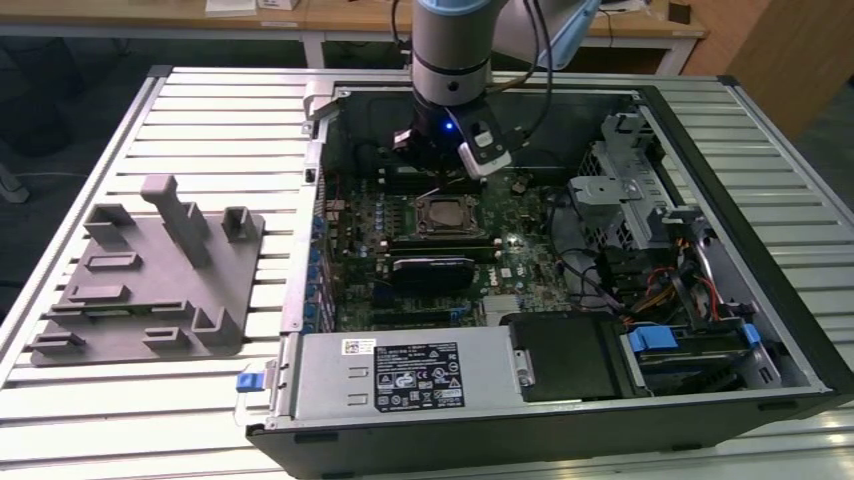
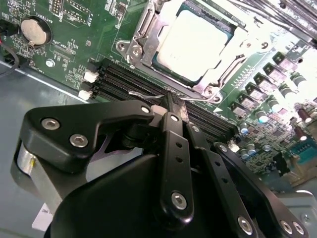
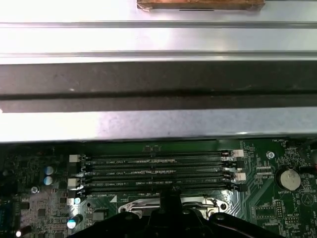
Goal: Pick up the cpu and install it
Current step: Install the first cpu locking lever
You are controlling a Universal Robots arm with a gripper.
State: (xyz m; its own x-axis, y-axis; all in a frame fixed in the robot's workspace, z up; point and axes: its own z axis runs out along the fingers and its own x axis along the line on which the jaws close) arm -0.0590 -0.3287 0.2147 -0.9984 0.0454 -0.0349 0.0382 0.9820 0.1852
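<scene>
The cpu [image 2: 194, 43], a pale silver-beige square, lies flat in the motherboard socket, inside the metal socket frame [image 2: 148, 37]. In the exterior view the cpu [image 1: 443, 213] sits mid-board in the open computer case. My gripper [image 2: 171, 100] hangs just beside the socket, over the memory slots, with its black fingers pressed together and nothing between them. In the first wrist view the gripper [image 3: 171, 194] tips stand at the socket frame's edge. In the exterior view the gripper [image 1: 430, 165] is a little behind the socket, below the wrist.
Black memory slots [image 3: 153, 171] run beside the socket, with a coin battery [image 3: 287, 179] nearby. The case wall [image 3: 158, 79] rises beyond them. A power supply [image 1: 400, 375] and drive cage [image 1: 627, 200] crowd the case. Grey fixture blocks [image 1: 140, 280] stand on the slatted table at the exterior view's left.
</scene>
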